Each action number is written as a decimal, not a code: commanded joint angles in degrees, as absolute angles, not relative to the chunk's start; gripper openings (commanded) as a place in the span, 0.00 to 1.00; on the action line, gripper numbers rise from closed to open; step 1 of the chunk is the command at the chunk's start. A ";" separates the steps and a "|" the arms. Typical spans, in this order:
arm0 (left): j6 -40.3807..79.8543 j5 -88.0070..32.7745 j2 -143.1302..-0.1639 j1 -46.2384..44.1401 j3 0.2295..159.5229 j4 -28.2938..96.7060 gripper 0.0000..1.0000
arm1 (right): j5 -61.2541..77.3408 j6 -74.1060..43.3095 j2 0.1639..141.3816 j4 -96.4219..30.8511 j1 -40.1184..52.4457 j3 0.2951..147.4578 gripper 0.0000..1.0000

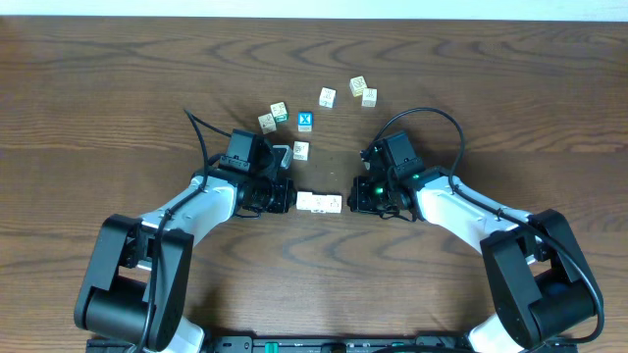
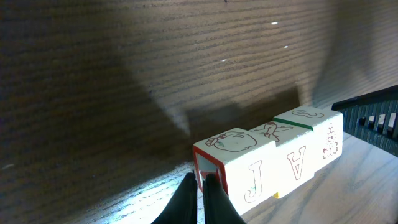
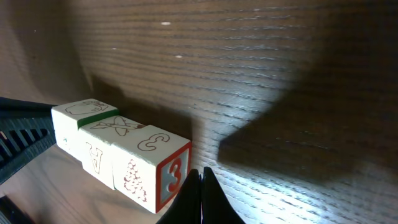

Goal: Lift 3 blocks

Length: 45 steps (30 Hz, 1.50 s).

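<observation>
Row of three cream-white wooden cubes [image 1: 319, 202] lies lengthwise between left gripper [image 1: 290, 199] and right gripper [image 1: 351, 201], both with fingers pressed together.

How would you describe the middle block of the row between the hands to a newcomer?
On the wooden table, a row of three cream blocks lies between the left hand and right hand. Take the middle block: its side bears a letter A, its neighbours a J and a 3.

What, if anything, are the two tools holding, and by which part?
Nothing yet; the row of three blocks lies between both shut tools: the left tool presses one end face, the right tool is just short of the other.
</observation>
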State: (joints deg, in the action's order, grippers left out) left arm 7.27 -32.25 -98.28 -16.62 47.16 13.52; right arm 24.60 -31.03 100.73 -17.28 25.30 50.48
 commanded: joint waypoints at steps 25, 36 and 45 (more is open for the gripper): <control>7.16 -32.75 -98.80 -16.86 46.85 13.58 0.07 | 27.77 -31.27 99.68 -17.54 25.17 50.15 0.01; 7.16 -32.75 -98.80 -16.86 46.85 13.58 0.07 | 29.02 -31.99 99.68 -17.34 25.19 50.15 0.01; 7.16 -32.75 -98.80 -16.86 46.85 13.56 0.07 | 29.02 -32.80 99.68 -17.32 25.34 50.15 0.01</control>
State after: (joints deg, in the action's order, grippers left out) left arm 7.27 -32.42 -98.28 -16.62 47.16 13.50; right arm 28.36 -31.68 100.71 -17.30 25.30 50.48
